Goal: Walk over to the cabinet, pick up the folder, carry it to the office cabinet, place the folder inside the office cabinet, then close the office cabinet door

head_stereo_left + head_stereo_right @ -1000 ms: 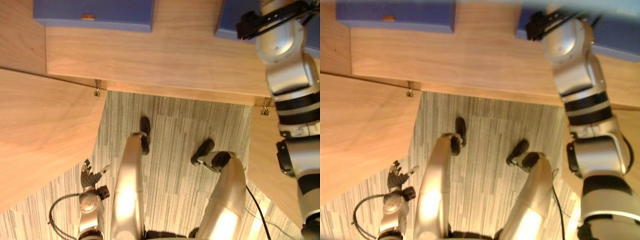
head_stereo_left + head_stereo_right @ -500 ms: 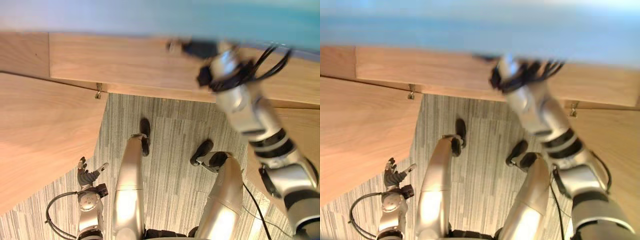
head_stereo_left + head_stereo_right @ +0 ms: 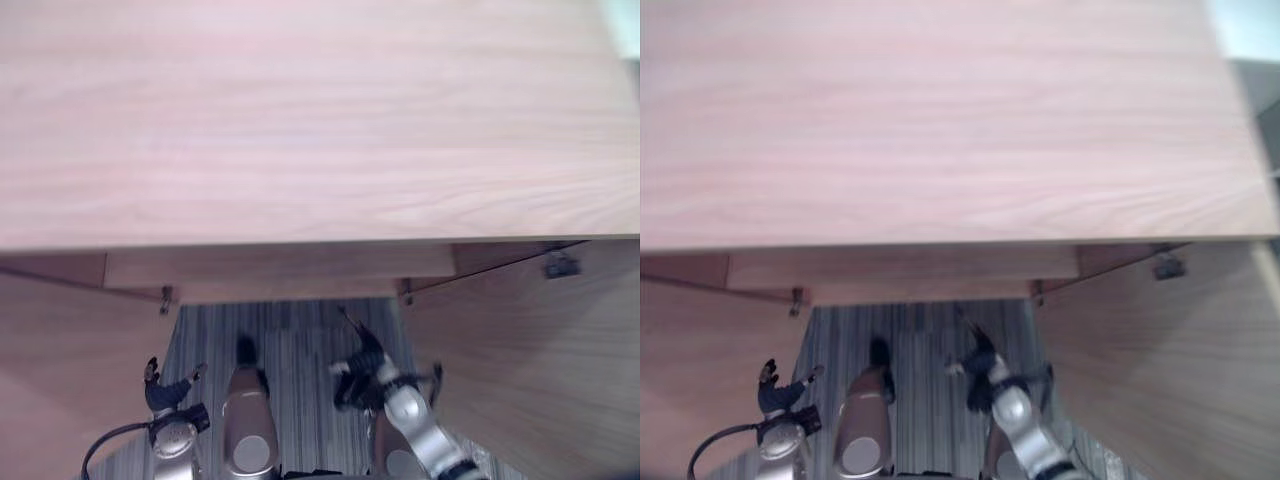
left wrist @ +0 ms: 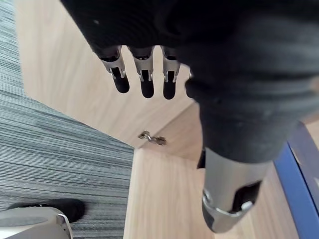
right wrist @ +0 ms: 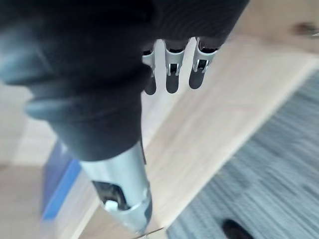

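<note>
Blue flat folder [image 5: 59,185] shows past the right wrist as a blue slab lying flat on the light wooden shelf board [image 5: 224,99] of the office cabinet. It is blurred, so I take it for the folder by its colour and place only. No hand touches it.

What has changed: one second ago the right arm was reaching to the shelf, with its hand at the folder. Now this arm has pulled back. The head camera has moved too, so the wide pale wooden top panel [image 3: 300,120] of the cabinet now covers the shelf in the eye views. This is not a move of the things.

From left to right, the left wooden door [image 3: 60,380] stands open, with a small metal hinge [image 3: 165,298] near its upper corner. The left hand [image 3: 162,392] hangs low beside it over the grey striped carpet [image 3: 300,335], its fingers [image 4: 145,82] straight and empty. The right hand [image 3: 360,360] is low too, its fingers [image 5: 172,74] loose and holding nothing. The right wooden door [image 3: 530,370] is open as well.

I judge that the placing is done and that only the closing of the doors is left.
</note>
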Robot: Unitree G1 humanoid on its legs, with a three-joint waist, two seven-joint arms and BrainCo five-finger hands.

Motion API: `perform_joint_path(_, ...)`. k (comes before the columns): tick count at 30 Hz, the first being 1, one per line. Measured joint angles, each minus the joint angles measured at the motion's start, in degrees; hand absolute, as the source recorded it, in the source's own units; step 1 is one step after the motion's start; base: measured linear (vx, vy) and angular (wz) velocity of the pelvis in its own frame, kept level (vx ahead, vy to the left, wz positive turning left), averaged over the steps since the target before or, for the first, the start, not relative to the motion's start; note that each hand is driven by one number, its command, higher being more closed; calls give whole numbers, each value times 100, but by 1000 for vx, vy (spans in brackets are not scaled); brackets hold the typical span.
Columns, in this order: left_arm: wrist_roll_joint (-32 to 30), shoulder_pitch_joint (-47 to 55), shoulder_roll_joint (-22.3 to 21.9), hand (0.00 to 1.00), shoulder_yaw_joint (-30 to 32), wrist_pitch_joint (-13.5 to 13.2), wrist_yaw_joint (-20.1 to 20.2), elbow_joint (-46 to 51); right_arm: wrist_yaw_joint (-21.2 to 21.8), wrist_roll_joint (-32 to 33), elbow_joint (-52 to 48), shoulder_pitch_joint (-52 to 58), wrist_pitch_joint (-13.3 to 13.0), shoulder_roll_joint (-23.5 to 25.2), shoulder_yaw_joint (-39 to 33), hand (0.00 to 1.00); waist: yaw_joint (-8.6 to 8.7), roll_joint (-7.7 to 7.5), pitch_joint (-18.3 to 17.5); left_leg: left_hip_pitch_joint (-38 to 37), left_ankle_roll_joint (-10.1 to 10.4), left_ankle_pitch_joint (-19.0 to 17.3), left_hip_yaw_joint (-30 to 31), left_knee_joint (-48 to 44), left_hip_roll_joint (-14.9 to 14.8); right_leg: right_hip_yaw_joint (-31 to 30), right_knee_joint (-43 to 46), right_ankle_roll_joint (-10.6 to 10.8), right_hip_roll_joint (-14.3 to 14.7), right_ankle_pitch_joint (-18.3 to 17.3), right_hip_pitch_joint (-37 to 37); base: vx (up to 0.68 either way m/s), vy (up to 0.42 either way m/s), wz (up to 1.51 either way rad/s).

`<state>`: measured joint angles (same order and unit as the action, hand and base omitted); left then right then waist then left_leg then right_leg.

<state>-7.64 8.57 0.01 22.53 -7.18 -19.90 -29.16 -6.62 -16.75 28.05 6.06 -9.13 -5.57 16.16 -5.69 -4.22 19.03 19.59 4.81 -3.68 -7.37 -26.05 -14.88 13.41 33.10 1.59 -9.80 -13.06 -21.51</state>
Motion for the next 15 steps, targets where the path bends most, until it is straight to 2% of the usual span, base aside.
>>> perform_joint_path(1,-108,67,-58,0,77,-12,-61,-225,77,312,444,161,-2,14,-328,0,18,22,-160,-222,-5,-211,249,-142,0,-208,-99,13,133,39,167,91,95,-113)
perform_joint_path(2,-195,177,-161,0,153,-18,-136,-479,131,679,798,321,-18,11,-668,0,46,108,-371,-464,43,-566,503,-213,0,-402,-172,37,274,60,308,109,139,-116)
perform_joint_path(3,-233,225,-221,0,189,-17,-161,-608,149,811,987,389,-31,12,-850,0,49,149,-513,-583,98,-724,596,-186,1,-494,-199,51,332,77,344,117,209,-110)
perform_joint_path(4,-324,284,-341,0,259,-16,-209,-865,165,1014,1428,481,-44,29,-1202,0,73,192,-791,-807,308,-934,659,-24,22,-684,-284,117,412,118,401,113,220,-80)
perform_joint_path(5,-380,281,-344,0,274,-18,-217,-1144,184,1306,1776,482,-104,159,-1700,0,173,145,-981,-1034,306,-922,508,147,83,-843,-471,209,403,200,546,115,215,-67)
perform_joint_path(6,-384,282,-344,0,321,-25,-218,-1264,185,1425,1979,475,-115,219,-1944,0,205,170,-1102,-1142,282,-901,440,261,112,-901,-639,250,402,277,631,111,211,-44)
perform_joint_path(8,-362,300,-377,0,371,-44,-192,-1692,165,1821,2680,429,-102,317,-2731,0,266,271,-1594,-1488,207,-803,135,725,212,-1091,-1436,383,391,669,969,111,203,-44)
perform_joint_path(11,-283,282,-332,0,281,-78,-37,-2028,141,2119,3210,284,-18,311,-3359,0,286,402,-1782,-1899,128,-655,-161,1212,369,-1364,-2268,468,351,1119,1366,95,207,-50)
perform_joint_path(12,-274,266,-268,0,120,-82,53,-2193,139,2391,3399,217,47,306,-3655,0,329,475,-1858,-2019,99,-611,-279,1364,437,-1488,-2610,458,326,1318,1474,61,127,-53)
perform_joint_path(15,-231,36,-16,0,-409,-82,392,-2774,137,3261,3719,96,104,308,-4292,0,408,639,-1850,-2300,91,-607,-541,1535,537,-1892,-3006,465,339,1611,1596,10,114,-67)
